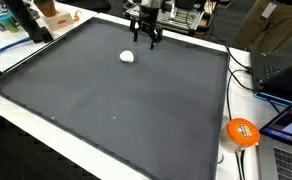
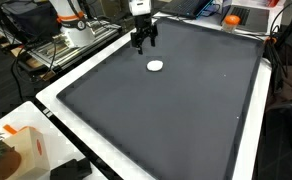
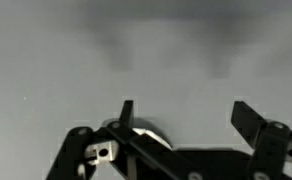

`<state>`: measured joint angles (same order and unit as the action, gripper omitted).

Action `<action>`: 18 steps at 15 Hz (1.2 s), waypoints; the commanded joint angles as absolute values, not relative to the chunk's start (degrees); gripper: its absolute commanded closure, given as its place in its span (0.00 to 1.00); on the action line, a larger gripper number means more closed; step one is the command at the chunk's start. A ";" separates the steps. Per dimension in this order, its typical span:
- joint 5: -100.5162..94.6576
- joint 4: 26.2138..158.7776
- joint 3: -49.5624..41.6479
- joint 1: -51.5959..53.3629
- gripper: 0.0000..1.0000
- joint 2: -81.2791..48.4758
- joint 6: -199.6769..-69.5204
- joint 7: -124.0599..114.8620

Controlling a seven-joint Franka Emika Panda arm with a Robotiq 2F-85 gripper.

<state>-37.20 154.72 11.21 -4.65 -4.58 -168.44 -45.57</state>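
One white puck [image 1: 127, 56] is lying on the dark mat [image 1: 116, 110], near its edge. The gripper [image 1: 146, 43] is hovering just beside it, not touching, with its jaws spread wide and gripping nothing. If the gripper is descending off-centre, a finger could be clipping the puck and skidding it across the smooth mat. Being low and flat, the puck could also be squirting out of a closing pinch.

One small white round object [image 1: 127, 56], one dark mat [image 1: 116, 120], one orange round thing [image 1: 242, 132], one gripper [image 1: 144, 42].
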 commanded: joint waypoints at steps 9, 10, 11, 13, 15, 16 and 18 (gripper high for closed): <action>-9.52 144.67 9.91 0.86 0.00 7.26 -148.91 -23.77; -9.51 144.75 9.91 0.88 0.00 7.58 -148.77 -23.75; -9.51 144.84 9.90 0.92 0.00 7.53 -148.77 -23.75; -8.69 142.47 9.05 0.79 0.00 7.03 -139.73 -21.62; -1.29 141.46 7.13 2.23 0.00 6.86 -134.85 -13.34; 1.69 140.88 6.37 2.58 0.00 6.76 -132.78 -9.77; 5.85 140.35 5.37 2.83 0.00 7.12 -129.96 -5.34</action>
<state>-0.01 141.52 7.57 1.37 7.18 -134.30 -11.79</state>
